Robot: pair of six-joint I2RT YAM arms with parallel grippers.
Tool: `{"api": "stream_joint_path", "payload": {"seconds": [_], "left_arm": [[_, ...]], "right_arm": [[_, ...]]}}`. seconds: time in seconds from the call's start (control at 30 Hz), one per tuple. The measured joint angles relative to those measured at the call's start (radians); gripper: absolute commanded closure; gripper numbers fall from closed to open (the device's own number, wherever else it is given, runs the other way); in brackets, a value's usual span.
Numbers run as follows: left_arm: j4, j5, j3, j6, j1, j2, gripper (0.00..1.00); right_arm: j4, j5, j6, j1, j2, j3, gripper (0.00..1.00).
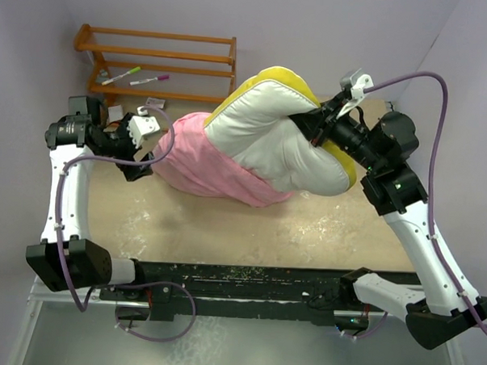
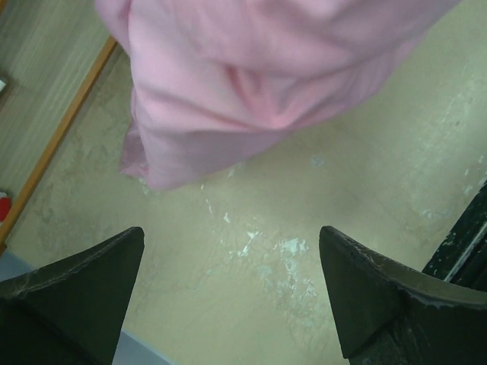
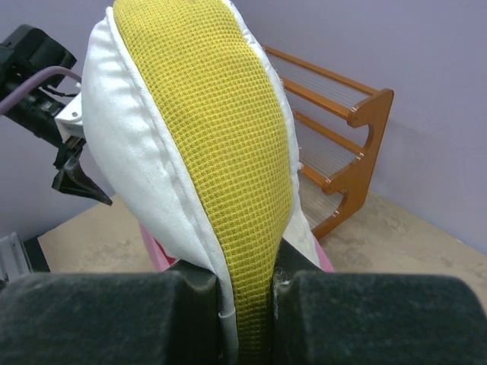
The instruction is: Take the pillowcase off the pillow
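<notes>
The cream-white pillow (image 1: 270, 135) with a yellow-green edge band (image 3: 221, 137) is held up over the middle of the table, its right half bare. The pink pillowcase (image 1: 192, 160) still covers its left end and is bunched there; it also shows in the left wrist view (image 2: 251, 84). My right gripper (image 3: 247, 304) is shut on the pillow's yellow band and white seam, holding that end raised. My left gripper (image 2: 232, 289) is open and empty, just left of the pillowcase end and above the bare table.
A wooden rack (image 1: 164, 62) stands at the back left with two markers (image 1: 139, 75) on it. Small white items (image 1: 154, 106) lie near the rack. A black rail (image 1: 239, 283) runs along the table's near edge. Purple walls close in left and right.
</notes>
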Motion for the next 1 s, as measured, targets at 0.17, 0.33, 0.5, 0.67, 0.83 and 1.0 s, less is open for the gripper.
{"api": "stream_joint_path", "payload": {"seconds": [0.17,0.33,0.5,0.67,0.83,1.0], "left_arm": [[0.054,-0.02,-0.11,0.054,0.046,0.023,0.01],[0.197,-0.012,-0.238,0.046,0.048,0.014,0.01],[0.373,0.003,-0.273,0.041,0.048,0.002,0.01],[0.404,0.034,-0.289,0.111,0.048,0.029,0.03],[0.347,0.069,-0.343,0.174,0.048,0.058,0.21],[0.286,0.106,-0.347,0.19,0.048,0.102,0.0]], "right_arm": [[0.005,-0.038,0.004,-0.01,0.0,0.0,1.0],[0.014,-0.118,0.023,-0.016,0.003,0.0,1.0],[0.045,-0.206,0.06,-0.023,0.02,0.001,1.0],[0.098,-0.288,0.12,-0.028,0.042,0.002,1.0],[0.148,-0.306,0.175,-0.039,0.05,0.002,1.0],[0.203,-0.299,0.228,-0.056,0.05,0.002,1.0]]}}
